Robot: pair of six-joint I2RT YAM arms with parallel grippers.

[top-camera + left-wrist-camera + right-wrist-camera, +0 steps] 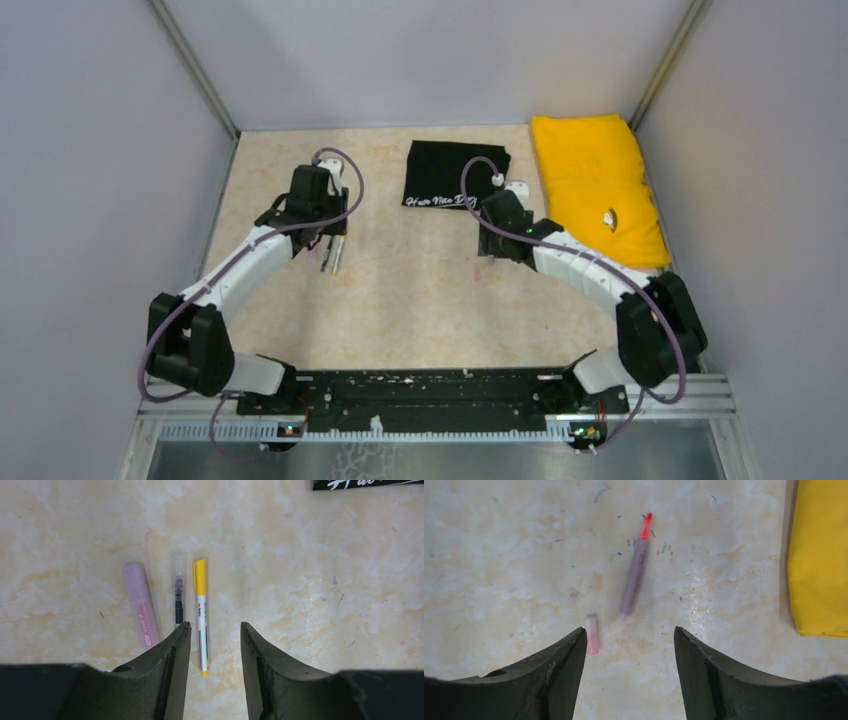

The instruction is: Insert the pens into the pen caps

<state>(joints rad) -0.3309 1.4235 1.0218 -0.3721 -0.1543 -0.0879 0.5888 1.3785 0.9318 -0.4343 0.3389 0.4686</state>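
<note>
In the left wrist view three pens lie side by side on the table. They are a reddish-pink pen [143,612] with a pale purple cap [134,577], a dark-barrelled pen [178,592] under a clear cap, and a white pen [202,630] with an orange-yellow cap [200,577]. My left gripper [215,627] is open and empty just above them, and the white pen's lower end lies between its fingers. In the right wrist view a pale pink pen [634,575] lies uncapped with its red tip bare. A small pink-red cap [593,633] lies apart beside it. My right gripper [630,632] is open and empty above them.
A folded black cloth with white lettering [455,172] lies at the back centre, and a yellow cloth [595,185] at the back right also shows in the right wrist view [819,555]. Grey walls close in the table on three sides. Ink marks dot the table near the pale pink pen.
</note>
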